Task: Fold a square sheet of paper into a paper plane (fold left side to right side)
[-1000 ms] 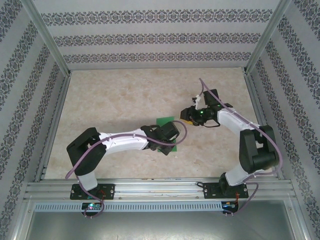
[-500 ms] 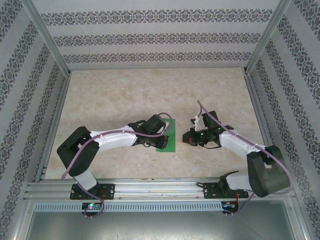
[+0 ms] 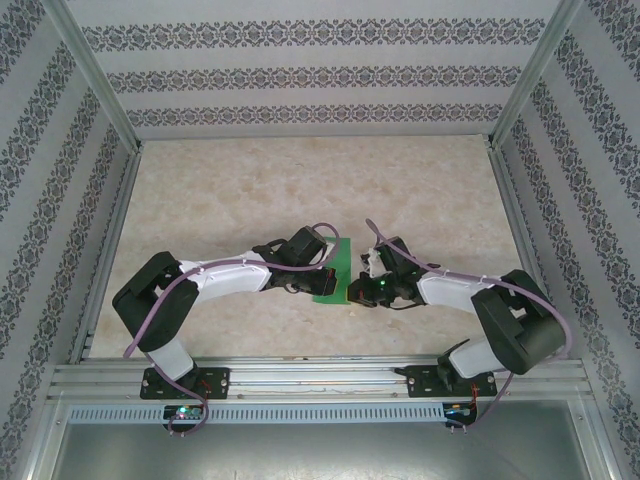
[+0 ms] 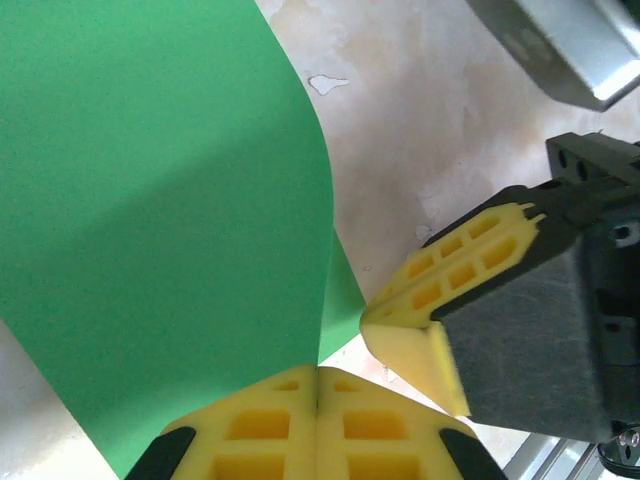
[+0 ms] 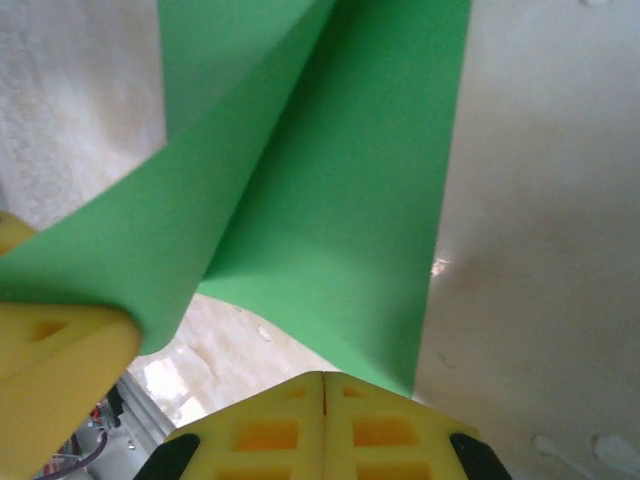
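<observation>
The square sheet of paper (image 3: 331,290) is bright green and lies between the two arms, its left part lifted and curled over toward the right. In the left wrist view the curled flap (image 4: 160,200) runs down into the seam of my left gripper (image 4: 318,382), which is shut on its edge. My left gripper (image 3: 324,272) sits over the sheet's left part. My right gripper (image 3: 356,290) is at the sheet's right near corner. Its jaws (image 5: 323,385) are shut, with the tips against the lower layer (image 5: 340,200). No paper shows between them.
The marble-patterned table (image 3: 230,200) is boxed in by patterned walls and an aluminium frame (image 3: 320,378) along the near edge. The right gripper's yellow fingers (image 4: 440,290) stand close beside the left gripper's tips, and a left finger (image 5: 50,350) shows at the right wrist view's lower left.
The right arm swung left and down to the sheet's right edge and its jaws shut. The left gripper drew slightly back and left with the flap, then stayed put.
</observation>
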Robot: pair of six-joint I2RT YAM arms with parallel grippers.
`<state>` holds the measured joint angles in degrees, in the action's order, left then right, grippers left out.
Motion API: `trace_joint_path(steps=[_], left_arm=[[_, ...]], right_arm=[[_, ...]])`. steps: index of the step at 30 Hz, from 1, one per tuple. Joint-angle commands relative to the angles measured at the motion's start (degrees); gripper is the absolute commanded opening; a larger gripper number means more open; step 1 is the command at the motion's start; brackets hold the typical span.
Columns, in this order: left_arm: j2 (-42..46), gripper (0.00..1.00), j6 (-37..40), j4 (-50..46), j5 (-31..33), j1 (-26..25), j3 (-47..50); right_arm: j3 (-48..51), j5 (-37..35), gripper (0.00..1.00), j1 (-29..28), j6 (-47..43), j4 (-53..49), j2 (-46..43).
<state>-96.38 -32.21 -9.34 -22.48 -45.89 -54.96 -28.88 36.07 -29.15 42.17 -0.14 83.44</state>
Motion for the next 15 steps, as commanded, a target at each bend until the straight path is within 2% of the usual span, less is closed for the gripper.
trace_joint_path(steps=[1, 8, 15], left_arm=[[-0.1, 0.02, -0.7, 1.8, -0.8, 1.1, 0.9], [-0.1, 0.01, 0.3, 0.3, -0.1, 1.8, 1.2], [-0.2, 0.0, 2.8, 0.5, -2.5, 3.7, 2.1]], right_arm=[[-1.9, -1.5, 0.0, -0.7, 0.4, 1.1, 2.1], [-2.5, -2.9, 0.0, -0.7, -1.2, -2.0, 4.3], [-4.5, -4.5, 0.0, 0.0, -5.4, -8.8, 4.9]])
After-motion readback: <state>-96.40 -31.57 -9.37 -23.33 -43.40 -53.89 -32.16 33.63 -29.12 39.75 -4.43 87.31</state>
